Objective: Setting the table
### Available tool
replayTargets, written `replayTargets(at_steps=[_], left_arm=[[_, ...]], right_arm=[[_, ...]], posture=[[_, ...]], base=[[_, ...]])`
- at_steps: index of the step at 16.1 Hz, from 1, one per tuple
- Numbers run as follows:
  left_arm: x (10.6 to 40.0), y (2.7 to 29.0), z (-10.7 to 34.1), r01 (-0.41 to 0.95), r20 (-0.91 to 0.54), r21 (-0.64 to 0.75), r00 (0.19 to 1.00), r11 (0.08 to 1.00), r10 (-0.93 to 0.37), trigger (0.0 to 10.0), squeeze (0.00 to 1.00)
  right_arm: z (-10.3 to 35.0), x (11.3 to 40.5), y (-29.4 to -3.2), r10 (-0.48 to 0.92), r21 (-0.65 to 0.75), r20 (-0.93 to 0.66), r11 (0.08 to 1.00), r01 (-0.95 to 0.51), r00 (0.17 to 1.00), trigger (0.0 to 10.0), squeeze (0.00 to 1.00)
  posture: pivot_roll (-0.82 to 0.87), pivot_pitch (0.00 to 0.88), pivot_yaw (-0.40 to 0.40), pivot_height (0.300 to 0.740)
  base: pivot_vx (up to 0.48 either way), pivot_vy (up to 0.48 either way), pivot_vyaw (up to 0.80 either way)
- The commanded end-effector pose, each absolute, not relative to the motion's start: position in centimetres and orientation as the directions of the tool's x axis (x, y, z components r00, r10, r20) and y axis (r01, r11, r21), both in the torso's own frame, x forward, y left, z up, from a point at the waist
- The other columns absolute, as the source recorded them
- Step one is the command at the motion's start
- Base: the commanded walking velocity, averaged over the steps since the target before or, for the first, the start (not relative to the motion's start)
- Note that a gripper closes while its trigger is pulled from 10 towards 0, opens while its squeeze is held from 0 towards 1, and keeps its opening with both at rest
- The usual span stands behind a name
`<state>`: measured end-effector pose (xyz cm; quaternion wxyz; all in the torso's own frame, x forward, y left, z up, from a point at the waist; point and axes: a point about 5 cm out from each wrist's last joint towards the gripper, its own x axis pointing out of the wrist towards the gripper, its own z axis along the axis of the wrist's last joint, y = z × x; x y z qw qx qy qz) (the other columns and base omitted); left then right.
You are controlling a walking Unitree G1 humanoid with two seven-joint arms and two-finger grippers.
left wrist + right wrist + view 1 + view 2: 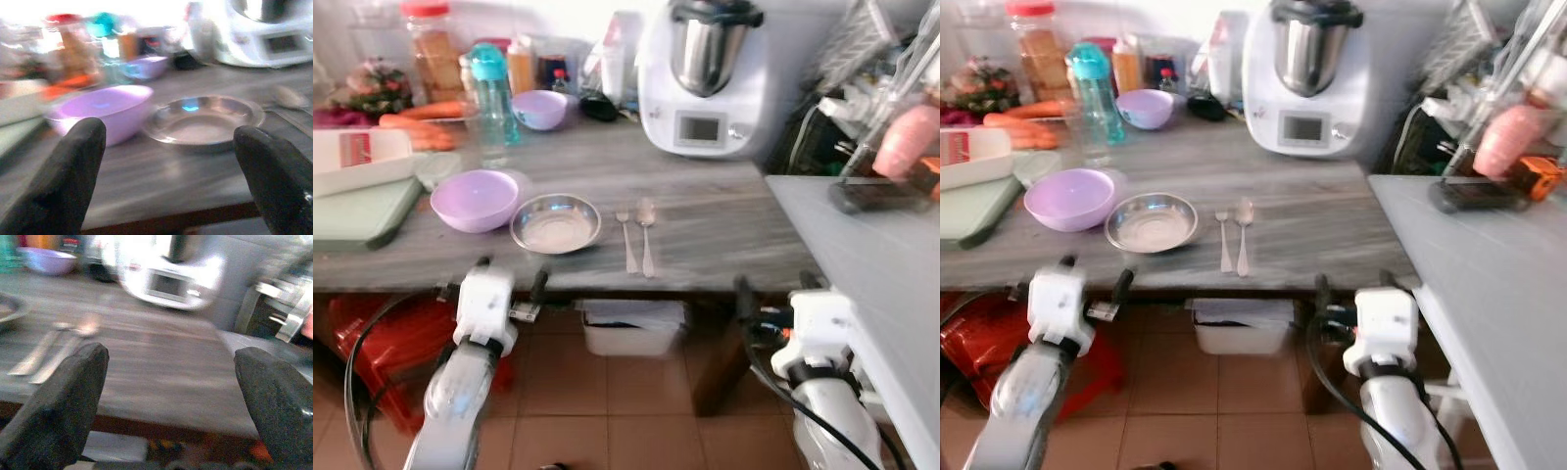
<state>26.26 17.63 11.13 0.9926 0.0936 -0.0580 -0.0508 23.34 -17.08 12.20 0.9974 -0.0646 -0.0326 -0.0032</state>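
Both arms held low in front of a grey wooden table, at its near edge. The left gripper is spread wide with nothing between its fingers; the right gripper is likewise spread and empty.

Just ahead of the left gripper, on the tabletop, sits a steel plate, with a purple bowl touching or nearly touching its far-left side. Ahead of the right gripper and off toward the other arm lie a fork and a spoon, side by side and parallel, just beside the plate. Straight beyond the right gripper stands a white kitchen machine; farther behind the left gripper are a blue bottle, a second purple bowl and carrots.

Judged state of the task: one place setting appears laid out (plate, bowl and cutlery grouped together).

Risks from here:
- Either gripper dropping lower at the table edge could strike the lip, jolting the plate.
- A reach by the left gripper over the plate could nudge the light bowl or slide the smooth steel plate.
- The thin, flat cutlery offers little to pinch; a shallow approach by the right gripper could push fork and spoon apart or scatter them.
- The wrist views are blurred, so fine alignment is uncertain.
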Motion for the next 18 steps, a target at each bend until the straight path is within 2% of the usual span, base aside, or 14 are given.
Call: replayTargets(at_steps=[1, 3, 11, 18], left_arm=[[25.8, 18.0, 10.0, 0.107, 0.049, 0.188, 0.992, 0.976, -0.118, 10.0, 0.00], [26.3, 18.2, 10.9, 0.161, 0.069, 0.186, 0.982, 0.969, -0.176, 10.0, 0.00], [27.2, 17.0, 11.8, 0.198, 0.102, 0.165, 0.971, 0.966, -0.216, 10.0, 0.00], [27.5, 16.7, 12.0, 0.208, 0.109, 0.175, 0.967, 0.962, -0.229, 10.0, 0.00]], right_arm=[[12.2, 23.3, -16.9, 0.001, -0.120, 0.079, 0.993, 0.009, 0.997, 10.0, 0.00], [12.3, 23.9, -16.6, 0.003, -0.121, 0.094, 0.993, 0.009, 0.996, 10.0, 0.00], [14.0, 26.0, -15.3, 0.050, -0.114, 0.177, 0.993, -0.030, 0.983, 10.0, 0.00], [14.7, 26.6, -14.0, 0.095, -0.085, 0.203, 0.993, -0.079, 0.974, 10.0, 0.00]], posture=[[0.09, 0.007, -0.004, 0.740], [0.10, 0.003, 0.007, 0.740], [0.10, 0.030, 0.026, 0.740], [0.10, 0.042, 0.035, 0.740]], base=[[0.000, 0.000, 0.00], [0.122, 0.000, 0.00], [0.000, 0.000, 0.05], [0.355, 0.000, 0.00]])
